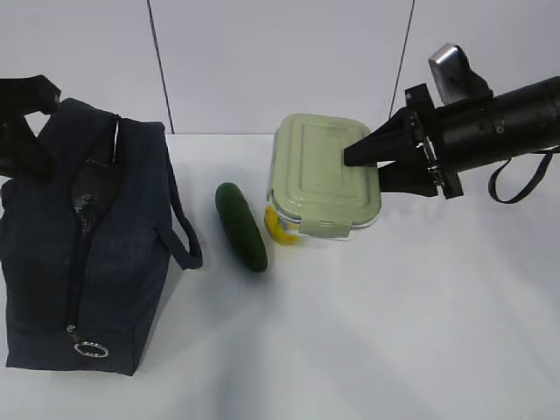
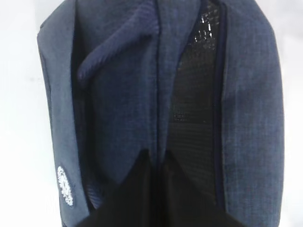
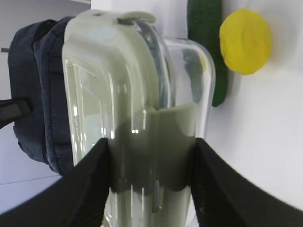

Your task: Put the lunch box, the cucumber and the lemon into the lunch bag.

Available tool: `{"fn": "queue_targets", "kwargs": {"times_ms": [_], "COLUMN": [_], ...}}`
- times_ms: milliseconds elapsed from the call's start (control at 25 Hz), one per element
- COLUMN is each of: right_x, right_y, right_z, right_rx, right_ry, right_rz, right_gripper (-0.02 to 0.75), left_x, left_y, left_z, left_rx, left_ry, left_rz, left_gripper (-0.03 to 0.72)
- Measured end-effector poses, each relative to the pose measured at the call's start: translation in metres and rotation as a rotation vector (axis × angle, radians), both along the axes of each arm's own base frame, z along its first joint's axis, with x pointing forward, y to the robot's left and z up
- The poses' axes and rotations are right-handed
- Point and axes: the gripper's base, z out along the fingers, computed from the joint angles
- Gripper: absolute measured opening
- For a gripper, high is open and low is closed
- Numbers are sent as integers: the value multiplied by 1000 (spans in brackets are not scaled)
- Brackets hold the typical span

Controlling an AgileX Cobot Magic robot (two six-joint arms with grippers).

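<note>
The dark navy lunch bag lies at the left with its zipper open, showing dark lining. My left gripper is shut on a fabric edge at the bag's far end. The lunch box, clear with a sage-green lid, is between the jaws of my right gripper, one finger on the lid and one below; it fills the right wrist view. The dark green cucumber lies left of the box. The yellow lemon peeks out at the box's front left corner.
The bag's metal ring pull hangs at its near end and a strap handle loops toward the cucumber. A round white logo is on the bag's side. White table spreads in front and to the right.
</note>
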Motion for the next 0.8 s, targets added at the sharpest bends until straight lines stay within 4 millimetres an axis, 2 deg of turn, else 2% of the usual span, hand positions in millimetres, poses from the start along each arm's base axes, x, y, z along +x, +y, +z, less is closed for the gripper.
{"fn": "queue_targets", "kwargs": {"times_ms": [280,520,800], "right_x": [-4,-5,5], "right_y": [25,35,46], "right_z": [3,6,28], "right_rx": [32,67,83], "right_ry": [4,7,-53], "right_rz": [44,46,61], "right_gripper": [379,379,379], "left_x": [-3,-5,-4], "left_y": [-10,-17,-18], "left_z": [0,0,-1], "left_rx": [4,-1,-8], "left_ry": [-2,-8,-5], "left_rz": [-28,-41,-37], "left_gripper": [-4,-4,-4]}}
